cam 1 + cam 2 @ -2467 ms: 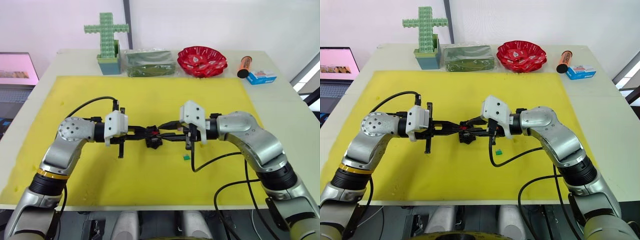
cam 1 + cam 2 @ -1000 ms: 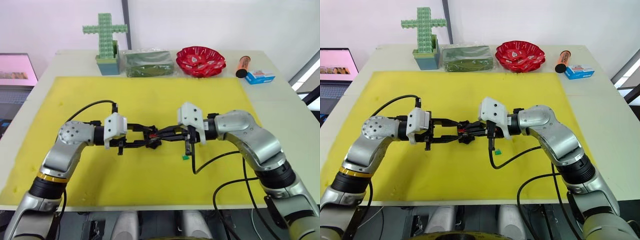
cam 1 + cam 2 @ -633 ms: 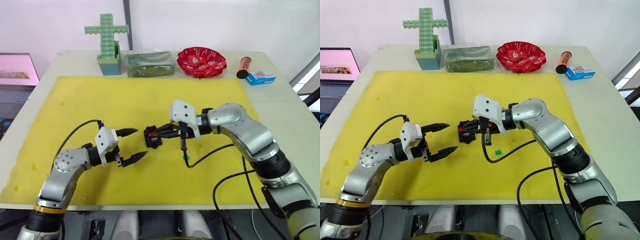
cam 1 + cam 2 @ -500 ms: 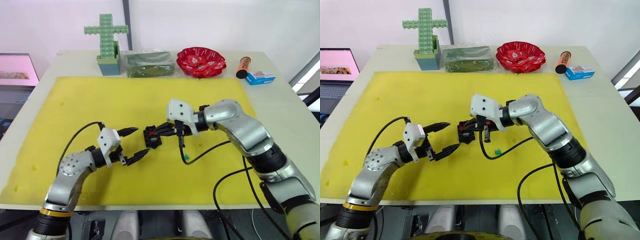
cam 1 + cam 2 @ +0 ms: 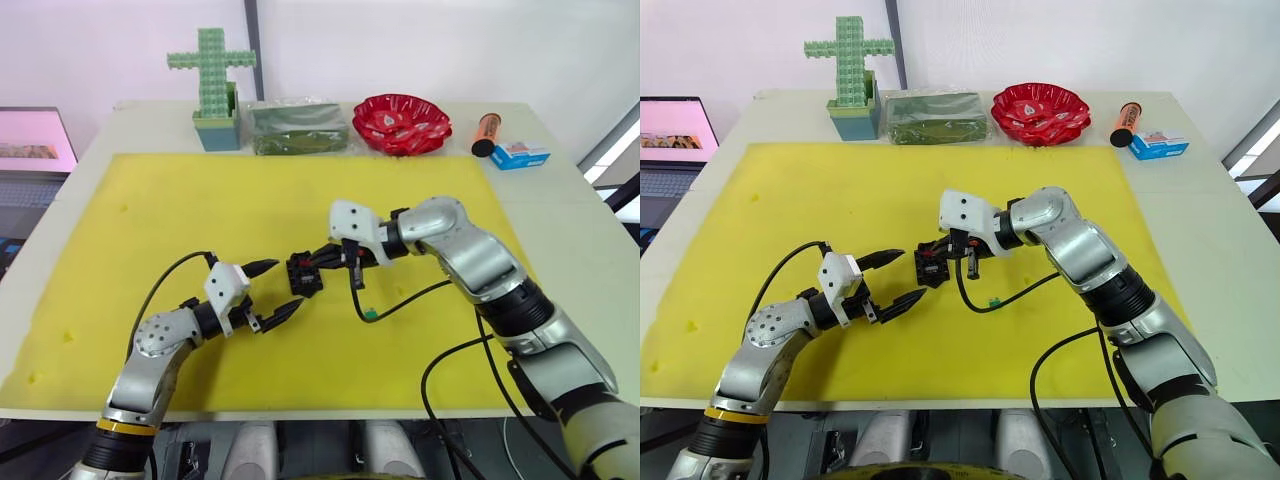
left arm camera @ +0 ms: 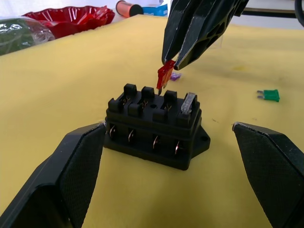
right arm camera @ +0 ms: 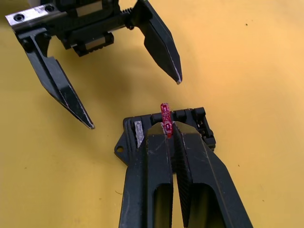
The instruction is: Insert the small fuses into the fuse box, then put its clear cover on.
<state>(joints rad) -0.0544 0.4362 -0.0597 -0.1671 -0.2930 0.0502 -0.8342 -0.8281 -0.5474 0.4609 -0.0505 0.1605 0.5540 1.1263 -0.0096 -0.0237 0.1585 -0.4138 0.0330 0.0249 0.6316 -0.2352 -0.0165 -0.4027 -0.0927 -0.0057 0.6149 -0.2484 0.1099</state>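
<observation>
Left wrist view: right gripper point(image 6: 172, 64) clamped on red fuse point(image 6: 164, 76), just above fuse box point(image 6: 154, 126) mid yellow mat point(image 5: 200, 210). Grey fuse point(image 6: 188, 102) seated. Left gripper point(image 5: 276, 291) fingers spread, beside box. Green fuse point(image 5: 371, 314) loose on mat.

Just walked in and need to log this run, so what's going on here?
The robot is fitting small fuses into a black fuse box on the yellow mat. Its right tool is shut on the red fuse, holding it just above the box's slots. A grey fuse already sits in one end slot. The left tool is open beside the box, not touching it. A green fuse and a purplish one lie loose on the mat.
</observation>
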